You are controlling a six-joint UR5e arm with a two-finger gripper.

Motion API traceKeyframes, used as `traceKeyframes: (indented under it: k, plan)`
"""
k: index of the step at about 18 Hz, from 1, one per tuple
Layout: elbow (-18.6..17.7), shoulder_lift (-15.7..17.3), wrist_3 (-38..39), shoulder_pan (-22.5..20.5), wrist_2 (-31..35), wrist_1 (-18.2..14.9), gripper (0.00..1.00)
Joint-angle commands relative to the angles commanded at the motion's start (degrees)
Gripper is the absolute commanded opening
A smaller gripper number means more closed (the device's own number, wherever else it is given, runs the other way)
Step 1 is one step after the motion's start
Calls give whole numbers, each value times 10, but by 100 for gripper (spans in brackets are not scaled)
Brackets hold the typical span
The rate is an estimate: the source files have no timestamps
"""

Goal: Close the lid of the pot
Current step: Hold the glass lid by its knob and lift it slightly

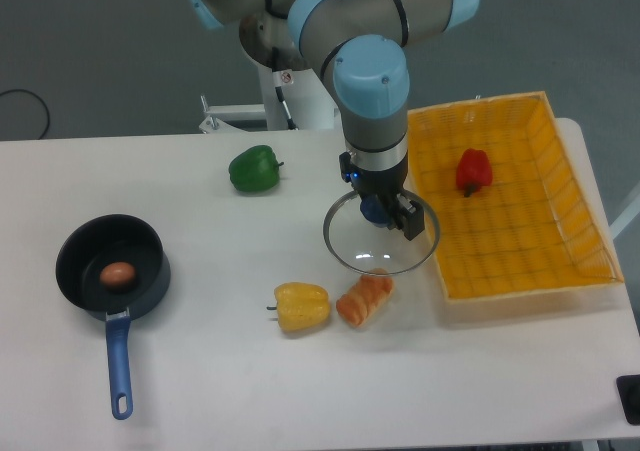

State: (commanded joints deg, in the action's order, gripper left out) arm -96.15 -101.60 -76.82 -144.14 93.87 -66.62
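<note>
Pot (110,271) sits far left of the gripper (385,214), well apart from it: small round black pan, long blue handle pointing toward the camera, brown egg (118,274) inside, so the lid has to land flat without knocking it. Green pepper (254,169) lies up-left of the gripper, yellow pepper (302,307) and an orange-pink food piece (365,298) just below it. Lid (381,237) is directly under the gripper: clear glass disc, thin metal rim, blue knob at centre, right edge close to the basket (560,261). Fingers appear pressed in on the knob, though the wrist hides the contact; the lid is lifted well clear of the table. Handling guess: rigid, moderately heavy for its size, glass so fragile and slick. The knob is the only sane grip point; rim is too thin and smooth. A knob-only grip lets it swing, so carry level. Red pepper (473,170) sits in the basket, right of the gripper.
</note>
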Motion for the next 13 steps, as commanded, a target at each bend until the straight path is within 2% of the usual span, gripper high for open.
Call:
traceKeyframes:
  k: [9,13]
  plan:
    - [1,3,0,-4,-6,1,59]
    - [0,25,4,2,-11,-16,59]
